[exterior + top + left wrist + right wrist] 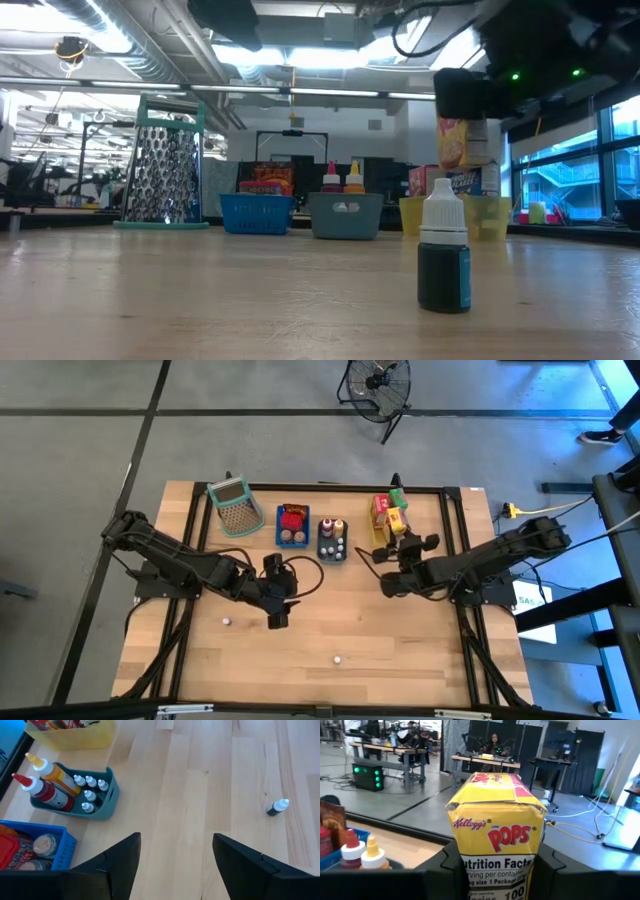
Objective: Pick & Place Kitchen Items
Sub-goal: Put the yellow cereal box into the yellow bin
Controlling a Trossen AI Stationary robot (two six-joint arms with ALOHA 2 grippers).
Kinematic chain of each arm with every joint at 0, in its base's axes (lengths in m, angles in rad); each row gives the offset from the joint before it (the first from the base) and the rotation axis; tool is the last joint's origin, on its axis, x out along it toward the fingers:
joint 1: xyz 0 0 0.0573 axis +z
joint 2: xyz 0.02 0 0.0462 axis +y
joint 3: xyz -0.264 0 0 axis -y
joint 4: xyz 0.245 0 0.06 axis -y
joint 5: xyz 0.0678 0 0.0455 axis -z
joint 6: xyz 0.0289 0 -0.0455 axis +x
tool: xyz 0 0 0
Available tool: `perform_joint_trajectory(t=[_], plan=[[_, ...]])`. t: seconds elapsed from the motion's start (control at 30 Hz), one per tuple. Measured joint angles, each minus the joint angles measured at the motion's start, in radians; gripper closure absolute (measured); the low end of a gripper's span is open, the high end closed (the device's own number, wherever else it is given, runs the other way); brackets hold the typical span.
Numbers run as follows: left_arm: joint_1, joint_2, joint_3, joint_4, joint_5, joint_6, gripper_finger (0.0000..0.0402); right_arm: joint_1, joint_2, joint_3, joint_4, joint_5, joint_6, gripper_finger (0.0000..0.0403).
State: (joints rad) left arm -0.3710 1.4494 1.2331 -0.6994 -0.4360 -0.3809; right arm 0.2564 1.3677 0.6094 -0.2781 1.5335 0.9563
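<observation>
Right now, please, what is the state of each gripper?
Left gripper: open, holding nothing, above the bare table.
Right gripper: closed on the yellow Pops carton, lifted above the table.

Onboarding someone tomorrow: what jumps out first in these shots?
The yellow Pops box, clamped upright in the right pincer above the yellow tray at the table's back right. Next, the small white-capped bottle standing alone on the bare wood near the front edge, looming large in the low view. The left pincer hangs open and empty mid-table.
</observation>
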Motion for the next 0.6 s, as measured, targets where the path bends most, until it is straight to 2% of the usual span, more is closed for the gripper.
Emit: perform_joint_trajectory(t=[0.6], plan=[[0.0,0.0,0.0,0.0,-0.017,-0.018,0.0159,-0.102,0.094,0.0,0.144,-0.109,-0.179,0.0263]])
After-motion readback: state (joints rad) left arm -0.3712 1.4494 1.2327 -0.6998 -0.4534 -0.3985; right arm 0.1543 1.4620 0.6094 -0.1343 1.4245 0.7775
